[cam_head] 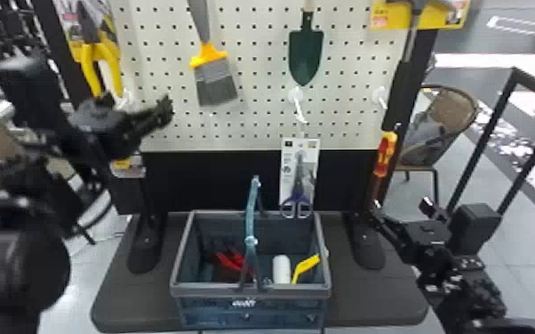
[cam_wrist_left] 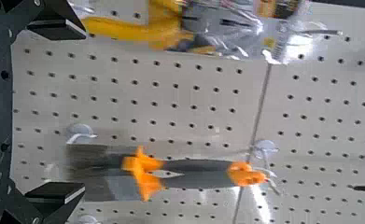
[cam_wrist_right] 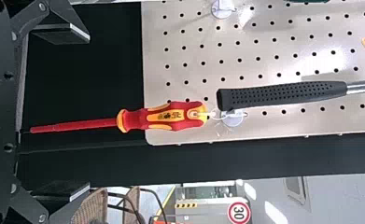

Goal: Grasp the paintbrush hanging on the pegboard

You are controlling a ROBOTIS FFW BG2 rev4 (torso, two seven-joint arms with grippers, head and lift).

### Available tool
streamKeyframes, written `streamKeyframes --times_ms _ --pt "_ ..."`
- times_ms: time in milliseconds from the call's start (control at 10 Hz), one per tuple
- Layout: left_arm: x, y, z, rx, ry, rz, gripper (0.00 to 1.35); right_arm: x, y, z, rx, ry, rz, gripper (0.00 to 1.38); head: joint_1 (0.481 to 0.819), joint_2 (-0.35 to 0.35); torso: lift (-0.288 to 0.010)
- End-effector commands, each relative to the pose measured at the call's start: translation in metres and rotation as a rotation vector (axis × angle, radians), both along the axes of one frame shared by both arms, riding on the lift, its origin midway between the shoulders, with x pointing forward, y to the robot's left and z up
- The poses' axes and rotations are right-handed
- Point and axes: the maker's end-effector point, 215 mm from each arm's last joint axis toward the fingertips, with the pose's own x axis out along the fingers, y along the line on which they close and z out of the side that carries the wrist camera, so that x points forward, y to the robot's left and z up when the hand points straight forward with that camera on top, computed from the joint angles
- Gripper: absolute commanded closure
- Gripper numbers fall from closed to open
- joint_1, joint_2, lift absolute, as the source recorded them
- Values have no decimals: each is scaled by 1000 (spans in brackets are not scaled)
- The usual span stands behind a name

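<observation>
Now, nearest you the basket (cam_head: 249, 291) sits on the black table (cam_head: 369, 288). Your right gripper (cam_head: 375, 216) is low at the table's right end, fingers spread wide, empty. Higher and farther, your left gripper (cam_head: 163, 111) has its fingers wide too, left of the paintbrush (cam_head: 211, 66) and apart from it. That brush hangs bristles-down on the pegboard (cam_head: 262, 102).
</observation>
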Motion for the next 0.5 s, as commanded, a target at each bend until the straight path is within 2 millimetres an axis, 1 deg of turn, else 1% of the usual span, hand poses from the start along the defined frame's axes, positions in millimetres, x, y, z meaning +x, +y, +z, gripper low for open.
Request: streamKeyframes --times_ms 0,100,200,400 --pt "6 -2 33 10 -37 -27 156 0 1 -1 0 1 1 182 549 0 -100" --pt "7 -2 52 -1 -58 -54 156 1 1 1 -3 -2 1 182 549 0 -100" --pt "8 -7 70 -5 -83 -94 156 1 2 1 -4 -2 3 182 549 0 -100" --pt "16 -23 92 -29 -93 -199 150 1 4 0 -3 2 6 182 549 0 -100"
